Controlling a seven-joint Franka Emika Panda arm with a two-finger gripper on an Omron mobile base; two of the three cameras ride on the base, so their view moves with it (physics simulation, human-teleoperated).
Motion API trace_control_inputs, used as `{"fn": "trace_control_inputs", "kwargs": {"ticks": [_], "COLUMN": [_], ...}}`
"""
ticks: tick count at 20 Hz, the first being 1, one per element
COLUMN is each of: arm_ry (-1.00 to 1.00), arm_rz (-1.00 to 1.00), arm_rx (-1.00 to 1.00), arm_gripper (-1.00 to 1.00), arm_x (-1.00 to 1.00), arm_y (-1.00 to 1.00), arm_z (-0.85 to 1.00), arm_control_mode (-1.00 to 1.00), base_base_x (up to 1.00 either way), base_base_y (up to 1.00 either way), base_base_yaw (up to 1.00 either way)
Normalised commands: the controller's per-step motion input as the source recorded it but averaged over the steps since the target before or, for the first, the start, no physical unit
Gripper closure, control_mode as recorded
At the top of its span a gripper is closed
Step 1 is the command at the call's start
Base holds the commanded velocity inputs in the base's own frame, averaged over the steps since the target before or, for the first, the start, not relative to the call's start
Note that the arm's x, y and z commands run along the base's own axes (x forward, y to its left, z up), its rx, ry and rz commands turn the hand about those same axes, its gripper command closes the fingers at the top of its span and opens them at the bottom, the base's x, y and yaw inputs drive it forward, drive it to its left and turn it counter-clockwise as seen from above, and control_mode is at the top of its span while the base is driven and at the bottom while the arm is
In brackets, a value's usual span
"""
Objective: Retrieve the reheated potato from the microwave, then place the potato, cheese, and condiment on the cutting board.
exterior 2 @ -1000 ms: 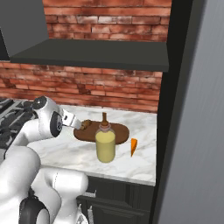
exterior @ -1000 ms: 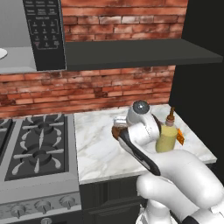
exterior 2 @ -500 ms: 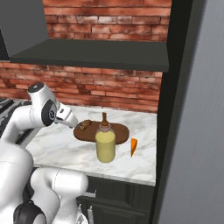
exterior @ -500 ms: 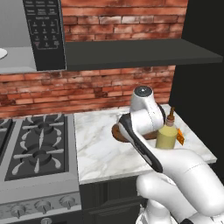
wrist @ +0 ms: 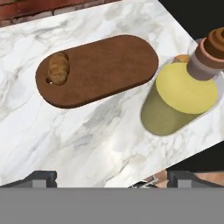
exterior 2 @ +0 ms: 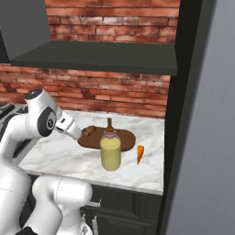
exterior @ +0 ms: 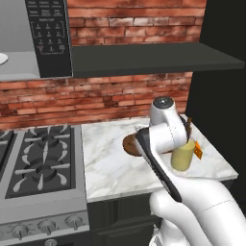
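The potato [wrist: 57,68] lies on the left end of the dark brown oval cutting board [wrist: 105,68]. My gripper [wrist: 112,179] hovers open above the marble in front of the board, its fingertips [wrist: 41,178] wide apart with nothing between them. The pale yellow condiment [wrist: 181,96] stands upright on the counter just right of the board. The orange cheese [exterior 2: 140,153] sits just right of the bottle. From the right base, my gripper [exterior 2: 82,133] sits close beside the potato [exterior 2: 89,131]. The microwave [exterior: 48,38] hangs at the upper left, light grey interior showing.
A gas stove [exterior: 43,163] borders the marble counter [exterior: 108,168] on the left. A dark shelf [exterior: 149,57] overhangs the counter, brick wall behind. A tall dark cabinet [exterior: 221,72] closes the right side, near the bottle and cheese.
My arm has lifted and drawn back a little from the board. The potato, bottle and cheese have stayed put.
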Motion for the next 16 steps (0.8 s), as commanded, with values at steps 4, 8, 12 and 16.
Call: {"fn": "trace_control_inputs", "kwargs": {"ticks": [4, 8, 12, 16], "arm_ry": [0.07, 0.05, 0.04, 0.05], "arm_rz": [-0.15, -0.03, 0.0, 0.0], "arm_rx": [0.05, 0.06, 0.03, 0.0], "arm_gripper": [-1.0, -1.0, -1.0, -1.0], "arm_x": [-0.24, -0.23, -0.21, -0.11], "arm_y": [-0.36, -0.37, -0.4, -0.38], "arm_z": [0.22, 0.31, 0.35, 0.28], "arm_control_mode": [-1.0, -1.0, -1.0, -1.0], "base_base_x": [0.0, 0.0, 0.0, 0.0], "base_base_y": [0.0, 0.0, 0.0, 0.0], "base_base_yaw": [0.0, 0.0, 0.0, 0.0]}}
